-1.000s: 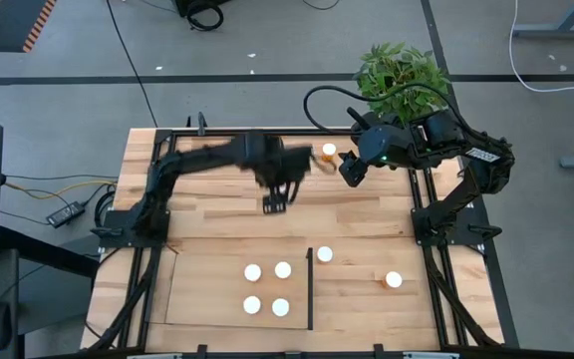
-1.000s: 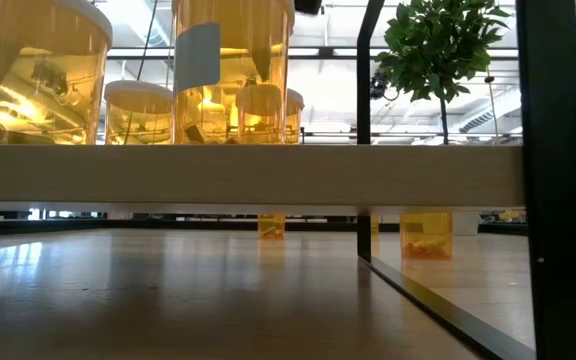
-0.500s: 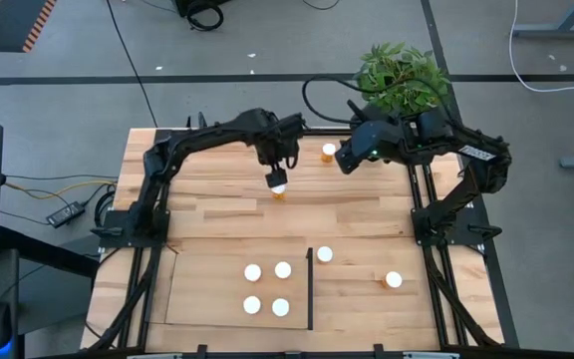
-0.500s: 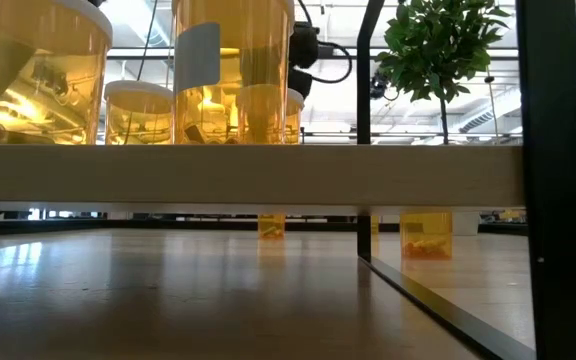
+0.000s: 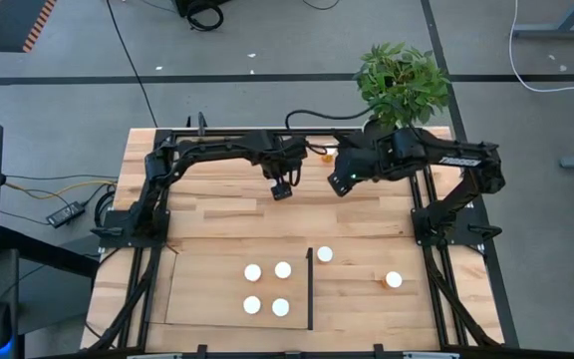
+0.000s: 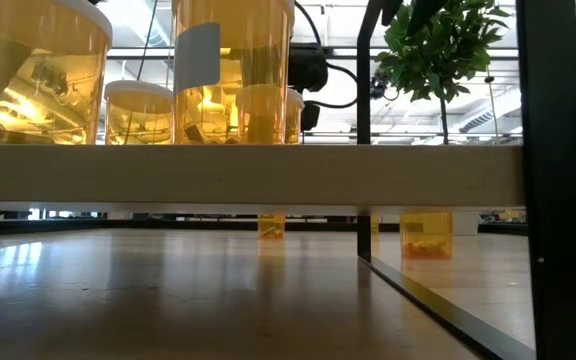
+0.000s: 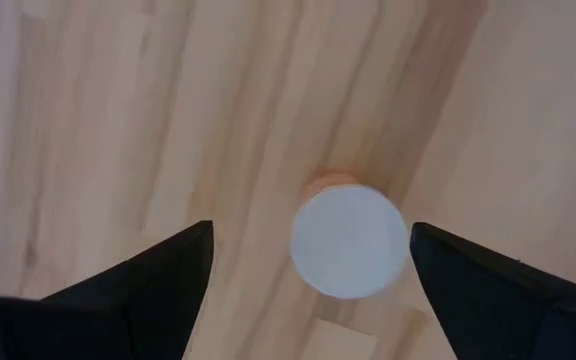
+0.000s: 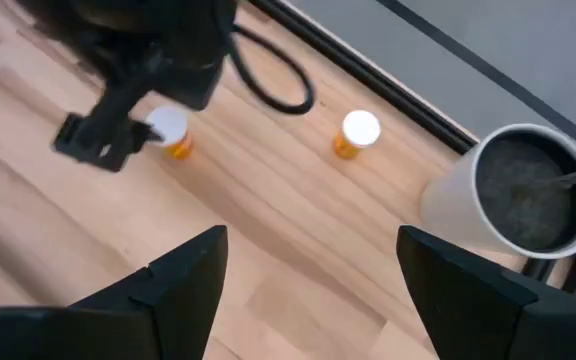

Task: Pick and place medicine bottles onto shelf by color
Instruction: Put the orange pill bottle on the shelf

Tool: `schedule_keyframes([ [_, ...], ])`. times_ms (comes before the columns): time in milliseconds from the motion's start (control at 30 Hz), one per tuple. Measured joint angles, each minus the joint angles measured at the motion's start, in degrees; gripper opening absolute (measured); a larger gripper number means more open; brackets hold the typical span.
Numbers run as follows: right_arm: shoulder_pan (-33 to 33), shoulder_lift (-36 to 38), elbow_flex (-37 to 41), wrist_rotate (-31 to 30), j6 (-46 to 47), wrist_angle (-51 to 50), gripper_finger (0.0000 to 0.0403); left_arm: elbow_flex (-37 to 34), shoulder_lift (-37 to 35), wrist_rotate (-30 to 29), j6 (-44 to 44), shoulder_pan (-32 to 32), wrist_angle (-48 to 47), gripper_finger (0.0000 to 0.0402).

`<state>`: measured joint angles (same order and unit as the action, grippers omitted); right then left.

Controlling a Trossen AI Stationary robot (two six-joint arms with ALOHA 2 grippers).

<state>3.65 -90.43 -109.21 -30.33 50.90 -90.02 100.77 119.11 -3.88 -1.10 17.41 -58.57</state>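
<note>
My left gripper (image 5: pixel 282 189) is open over the far middle of the table. In the left wrist view it (image 7: pixel 310 228) looks straight down on an orange bottle's white cap (image 7: pixel 348 243), with a finger on either side and clear of it. This bottle stands upright on the planks. My right gripper (image 5: pixel 340 182) hovers open just to the right. A second bottle (image 8: pixel 358 132) stands near the far edge. Several bottles (image 5: pixel 267 287) stand on the pale shelf (image 5: pixel 202 294), and two more (image 5: pixel 324 254) (image 5: pixel 394 280) stand beyond its black strip (image 5: pixel 310 289).
A white plant pot (image 8: pixel 528 190) with a green plant (image 5: pixel 402 80) stands at the far right corner, close to my right arm. A black cable (image 8: pixel 278 75) loops off my left arm. Bare planks (image 5: pixel 217 214) lie between the arms and the shelf.
My left gripper swung back over the lone bottle at the far middle and now covers it in the high view, where the cap showed just below it half a second ago. My right gripper moved down, with hardly any shift sideways.
</note>
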Motion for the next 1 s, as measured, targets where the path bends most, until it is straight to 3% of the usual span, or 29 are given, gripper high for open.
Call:
schedule_keyframes([
  [533, 1.6, 0.4, 0.0, 1.0, 4.4, 0.0, 0.0299, 0.0, 0.4, 2.4, -2.6, -0.3, 0.0, 0.0346],
  [700, 2.6, 0.4, 0.0, 1.0, 6.0, 0.0, 0.0299, 0.0, 1.2, 5.7, -2.9, -0.3, 0.1, 0.0345],
  [1000, 3.4, 0.4, 0.0, 0.9, 7.7, 0.0, 0.0299, 0.0, 4.4, 4.2, -3.1, -0.3, -2.1, 0.0337],
])
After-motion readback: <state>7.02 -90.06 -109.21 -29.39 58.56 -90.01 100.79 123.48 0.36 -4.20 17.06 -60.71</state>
